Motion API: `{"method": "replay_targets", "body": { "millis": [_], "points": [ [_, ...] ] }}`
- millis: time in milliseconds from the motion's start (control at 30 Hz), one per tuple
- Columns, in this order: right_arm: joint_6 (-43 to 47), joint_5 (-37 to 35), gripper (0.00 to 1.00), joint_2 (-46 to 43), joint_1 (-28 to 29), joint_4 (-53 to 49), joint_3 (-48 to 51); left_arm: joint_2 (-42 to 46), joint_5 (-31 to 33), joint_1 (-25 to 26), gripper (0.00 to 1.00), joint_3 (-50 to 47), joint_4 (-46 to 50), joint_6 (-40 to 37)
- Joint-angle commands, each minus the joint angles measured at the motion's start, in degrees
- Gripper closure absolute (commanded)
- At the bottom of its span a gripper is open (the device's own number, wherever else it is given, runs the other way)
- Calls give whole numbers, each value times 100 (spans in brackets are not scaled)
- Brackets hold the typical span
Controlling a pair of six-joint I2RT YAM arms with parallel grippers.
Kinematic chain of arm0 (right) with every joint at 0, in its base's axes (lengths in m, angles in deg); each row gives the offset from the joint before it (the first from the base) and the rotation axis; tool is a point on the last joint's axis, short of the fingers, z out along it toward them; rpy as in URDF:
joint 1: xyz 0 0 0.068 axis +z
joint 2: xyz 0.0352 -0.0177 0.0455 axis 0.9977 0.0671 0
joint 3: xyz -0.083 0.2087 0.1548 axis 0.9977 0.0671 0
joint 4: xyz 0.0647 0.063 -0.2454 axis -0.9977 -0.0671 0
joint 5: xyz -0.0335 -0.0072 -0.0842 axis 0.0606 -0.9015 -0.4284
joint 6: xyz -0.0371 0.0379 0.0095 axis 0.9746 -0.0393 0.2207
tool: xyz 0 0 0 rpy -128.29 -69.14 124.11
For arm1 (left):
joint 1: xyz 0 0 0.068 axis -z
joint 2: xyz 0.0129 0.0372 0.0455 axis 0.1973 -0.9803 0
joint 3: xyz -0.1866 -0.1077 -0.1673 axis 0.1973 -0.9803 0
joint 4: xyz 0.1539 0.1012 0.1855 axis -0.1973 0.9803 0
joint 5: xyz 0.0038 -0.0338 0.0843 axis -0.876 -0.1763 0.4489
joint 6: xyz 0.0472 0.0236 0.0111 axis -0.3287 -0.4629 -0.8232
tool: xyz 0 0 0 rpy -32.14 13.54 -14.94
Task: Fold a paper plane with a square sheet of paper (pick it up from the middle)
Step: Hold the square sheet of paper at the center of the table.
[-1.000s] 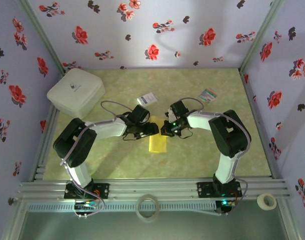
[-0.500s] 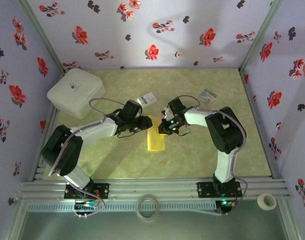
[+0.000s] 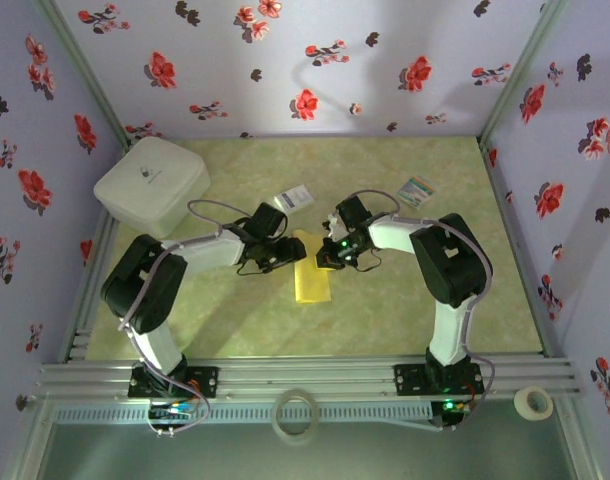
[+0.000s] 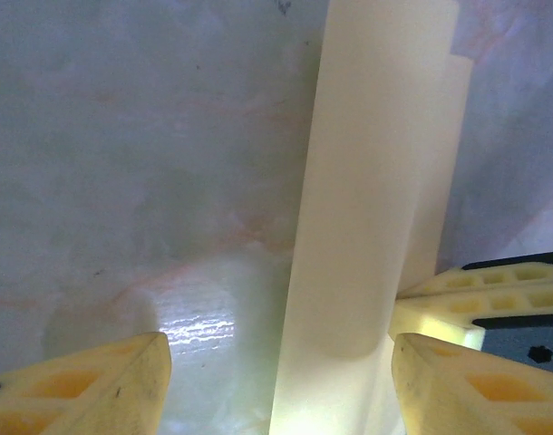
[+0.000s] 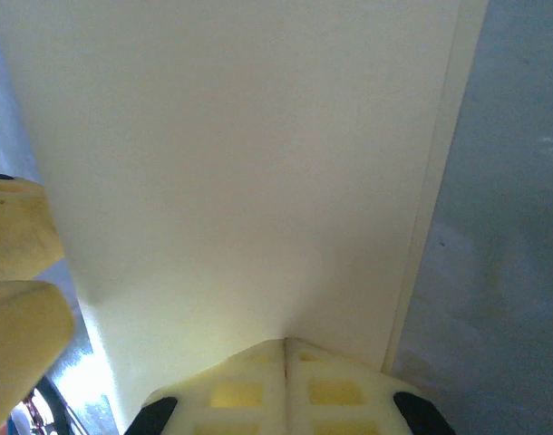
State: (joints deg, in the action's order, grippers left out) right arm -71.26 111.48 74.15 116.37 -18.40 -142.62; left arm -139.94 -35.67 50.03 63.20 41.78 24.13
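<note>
The square sheet of paper (image 3: 312,281) lies folded into a narrow yellow strip in the middle of the table, between the two grippers. My left gripper (image 3: 289,253) is at the strip's left edge, open. In the left wrist view the paper (image 4: 367,181) runs up between its spread fingers (image 4: 86,385), closer to the right one. My right gripper (image 3: 329,257) is shut, with its joined tips (image 5: 286,343) against the flat face of the paper (image 5: 240,163). Its fingers (image 4: 494,292) touch the strip's right side. No paper plane shape is visible.
A white lidded box (image 3: 152,183) sits at the back left. A small white card with blue print (image 3: 294,198) and a striped card (image 3: 417,190) lie behind the grippers. Flowered walls enclose three sides. Two tape rolls (image 3: 295,412) (image 3: 533,402) rest beyond the near rail.
The left gripper closed partway and reopened while its arm drew back to the left, elbow outward, then came partway in again. The paper and the right gripper shifted slightly to the left.
</note>
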Motion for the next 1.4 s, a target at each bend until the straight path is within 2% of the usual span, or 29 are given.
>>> {"method": "replay_targets", "body": {
  "millis": [0, 200, 400, 533, 700, 867, 1367],
  "points": [
    [91, -485, 98, 334, 37, -467, 133, -204, -180, 70, 37, 251, 37, -118],
    [25, -424, 97, 315, 37, -384, 155, -476, -287, 151, 46, 352, -1, -139],
    [-297, -216, 93, 76, 28, -50, 209, -590, -136, 169, 53, 241, -25, 11],
    [-1252, -87, 89, -535, -218, 931, 641, -626, -87, 180, 54, 203, -47, 81],
    [-2220, -531, 87, -1477, -826, 1619, 1388, -624, -23, 188, 55, 185, -28, 110],
    [-2115, -673, 87, -1868, -998, 1295, 1478, -634, 91, 195, 56, 203, 38, 99],
    [-2130, -652, 87, -1937, -990, 1159, 1520, -835, 436, 264, 59, 357, 412, 50]
  ]
}}
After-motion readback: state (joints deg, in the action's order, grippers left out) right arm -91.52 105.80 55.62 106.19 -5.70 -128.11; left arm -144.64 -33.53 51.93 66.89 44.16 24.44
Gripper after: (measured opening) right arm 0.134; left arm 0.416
